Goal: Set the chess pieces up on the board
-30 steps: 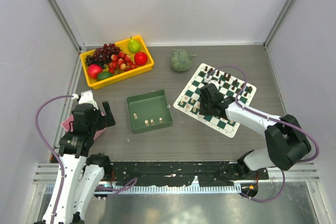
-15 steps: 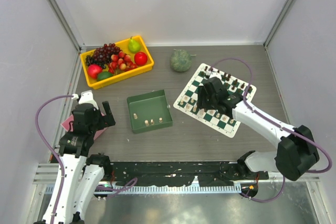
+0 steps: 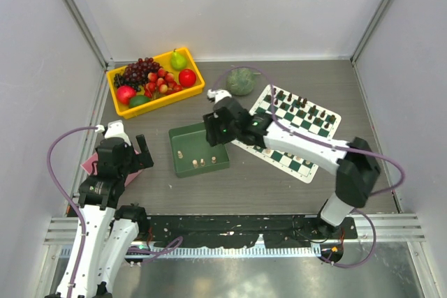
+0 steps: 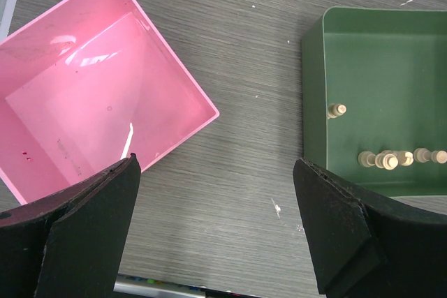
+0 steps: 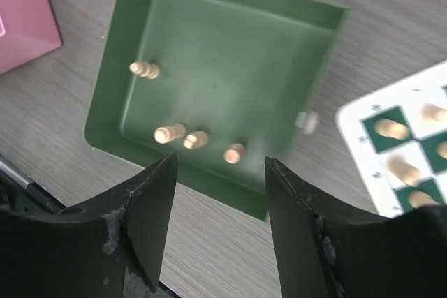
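Above the green tray [image 3: 199, 142], the right claw [image 5: 220, 165] hangs with jaws apart and empty over a few pale chess pieces [image 5: 171, 132] lying inside, others standing on the board [image 3: 297, 162] nearby, while the left claw [image 4: 215, 165] gapes wide and empty between tray and pink box [image 4: 84, 82].

On the counter [image 3: 237, 186], the board [image 3: 297, 165] lies right of centre, set at an angle, with the square tray [image 3: 188, 141] just to its left. Four chess pieces [image 3: 202, 162] lie in the tray: three in a row along its near wall, one apart toward its left wall. More stand on the board's squares. Behind the tray sits a bin of fruit [image 3: 164, 100]; a round object [image 3: 240, 80] rests behind the board. A shallow box [image 4: 91, 102] lies at the far left, well apart from the tray.
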Controlling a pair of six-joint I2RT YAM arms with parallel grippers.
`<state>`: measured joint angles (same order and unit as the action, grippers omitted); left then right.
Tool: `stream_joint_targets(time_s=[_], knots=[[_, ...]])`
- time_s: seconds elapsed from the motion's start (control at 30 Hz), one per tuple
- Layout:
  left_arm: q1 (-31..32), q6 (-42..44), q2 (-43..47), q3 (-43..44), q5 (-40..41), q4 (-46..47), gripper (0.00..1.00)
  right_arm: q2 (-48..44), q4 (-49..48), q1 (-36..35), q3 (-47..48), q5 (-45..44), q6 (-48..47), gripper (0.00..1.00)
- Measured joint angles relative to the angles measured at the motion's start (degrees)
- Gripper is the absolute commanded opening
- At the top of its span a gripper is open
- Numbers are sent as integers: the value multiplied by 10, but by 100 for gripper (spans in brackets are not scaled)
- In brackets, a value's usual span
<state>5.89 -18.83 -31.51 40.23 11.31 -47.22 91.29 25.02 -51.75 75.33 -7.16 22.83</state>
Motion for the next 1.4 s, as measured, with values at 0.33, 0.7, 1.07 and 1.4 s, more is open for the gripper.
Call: stream_joint_targets(time_s=[0.33,0.7,1.07,1.4], knots=[[0,0,0,0,0,0,99,169,38,-74,119,53,-10,59],[0,0,0,0,0,0,99,214,68,-81,166,90,-20,52],[0,0,0,0,0,-1,99,244,81,-93,170,101,-29,48],[0,0,0,0,0,-2,99,264,92,-94,196,85,-38,48]])
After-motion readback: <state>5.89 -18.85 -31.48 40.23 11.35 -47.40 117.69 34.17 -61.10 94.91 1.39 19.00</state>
